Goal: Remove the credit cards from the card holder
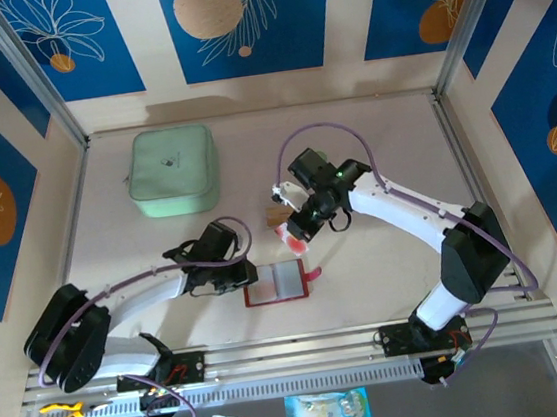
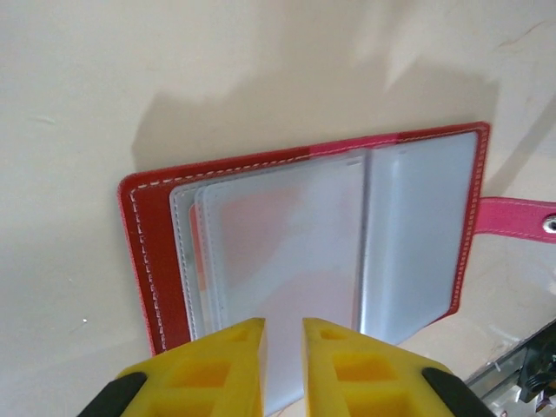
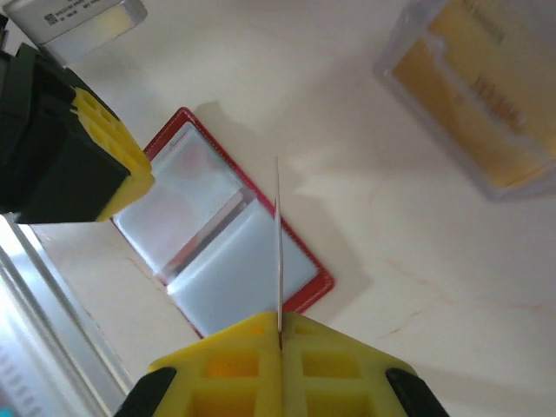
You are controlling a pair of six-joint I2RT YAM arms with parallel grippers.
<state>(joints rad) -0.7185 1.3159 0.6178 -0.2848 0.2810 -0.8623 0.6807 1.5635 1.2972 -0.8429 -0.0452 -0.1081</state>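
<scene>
Wallet lies open on the table, near centre. Left gripper at its left edge, fingers slightly parted over the clear sleeves. Right gripper just far of the wallet, pinching one card edge-on.

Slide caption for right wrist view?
Right gripper pinches a thin card edge-on near the open red card holder; clear tray beyond.

Two arms, left arm and right arm: white shell links, black joint housings, black bases. Lavender cable looped along each. Small green light on right wrist. Left tool: yellow fingers, square recessed pockets, black corners. Right tool: same yellow pocketed fingers.
</scene>
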